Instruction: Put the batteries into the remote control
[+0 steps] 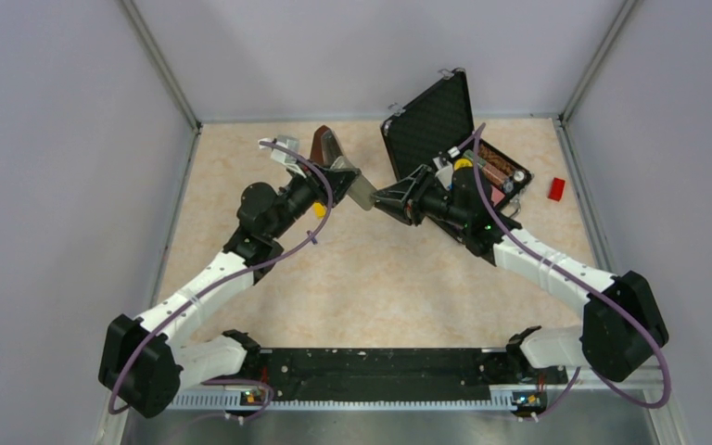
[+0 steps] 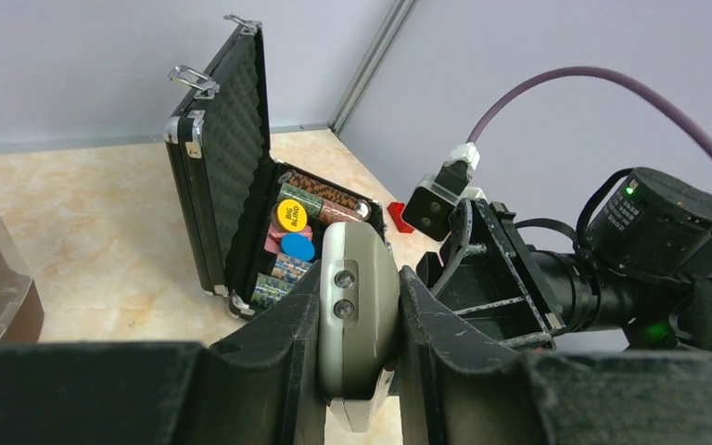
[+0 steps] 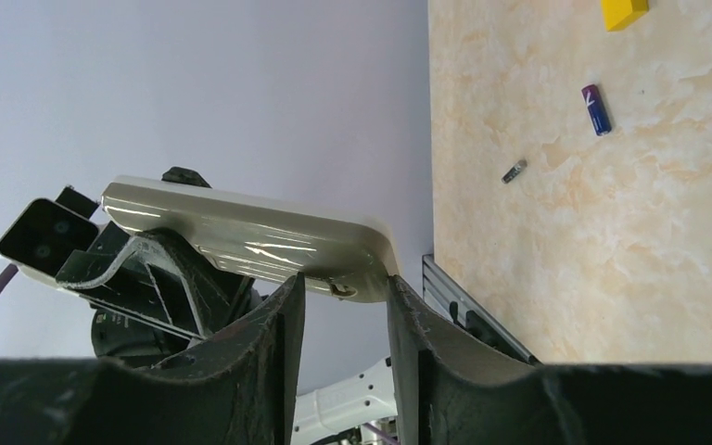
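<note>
Left gripper [image 2: 360, 320] pinches the slim grey-white plastic remote control [image 2: 363, 264], long axis aimed at the right gripper [image 3: 343, 301], which is half-spread at its tip.

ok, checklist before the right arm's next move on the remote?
1. Left gripper clamped on the remote control: ok.
2. Right gripper straddles the remote's end, one finger on each side: not ok.
3. Right fingers actually pinching the remote: cannot tell.
4. Batteries loaded: not ok. The bluish-purple battery and the dark grey battery both lie on the table.
5. Batteries free to pick, apart from each other with nothing on top: ok.
6. Battery compartment open and reachable: cannot tell, no view shows it.
</note>
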You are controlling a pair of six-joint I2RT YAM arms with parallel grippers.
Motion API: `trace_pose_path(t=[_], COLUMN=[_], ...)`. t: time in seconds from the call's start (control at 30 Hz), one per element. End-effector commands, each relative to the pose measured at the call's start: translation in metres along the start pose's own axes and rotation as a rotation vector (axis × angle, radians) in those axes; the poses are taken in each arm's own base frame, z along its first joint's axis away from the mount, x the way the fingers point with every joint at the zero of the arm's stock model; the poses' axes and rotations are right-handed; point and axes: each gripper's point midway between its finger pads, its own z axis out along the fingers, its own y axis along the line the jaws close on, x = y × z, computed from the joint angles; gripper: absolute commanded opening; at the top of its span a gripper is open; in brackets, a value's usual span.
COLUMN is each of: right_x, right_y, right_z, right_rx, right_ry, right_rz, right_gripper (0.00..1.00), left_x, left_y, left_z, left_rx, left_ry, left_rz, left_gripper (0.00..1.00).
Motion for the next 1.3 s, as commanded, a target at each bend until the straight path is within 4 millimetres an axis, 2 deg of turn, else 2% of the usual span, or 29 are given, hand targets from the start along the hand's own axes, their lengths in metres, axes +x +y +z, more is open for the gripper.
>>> trace_pose_path(t=[0.0, 0.17, 0.37, 0.57, 1.1, 1.27], right_x=[-0.004, -0.002, -0.002, -0.001, 0.001, 0.001], right_y=[0.045, 0.052, 0.051, 0.047, 0.043, 0.036], right_z=[-0.007, -0.007, -0.009, -0.009, 0.004, 0.005], right_rx=[-0.094, -0.109, -0.093, -0.060, -0.066, -0.034], right_ry=[-0.036, -0.037, -0.037, -0.033, 0.000, 0.003], right_rz=[-0.067, -0.071, -0.071, -0.080, -0.060, -0.054], right_gripper=[0.39, 0.42, 0.37, 0.50, 0.50, 0.50], left_x=[-0.016, -0.012, -0.011, -0.013, -0.003, -0.005], left_y=[-0.028, -0.026, -0.019, -0.005, -0.011, -0.009], left_z=[0.001, 0.002, 0.004, 0.004, 0.011, 0.012], left_rx=[0.094, 0.091, 0.050, -0.027, 0.014, 0.001], left_ry=[-0.042, -0.030, -0.038, -0.069, -0.040, -0.052], left_rz=[0.062, 0.076, 0.101, 0.129, 0.108, 0.110], left_gripper=[0.00, 0.00, 0.00, 0.00, 0.00, 0.00])
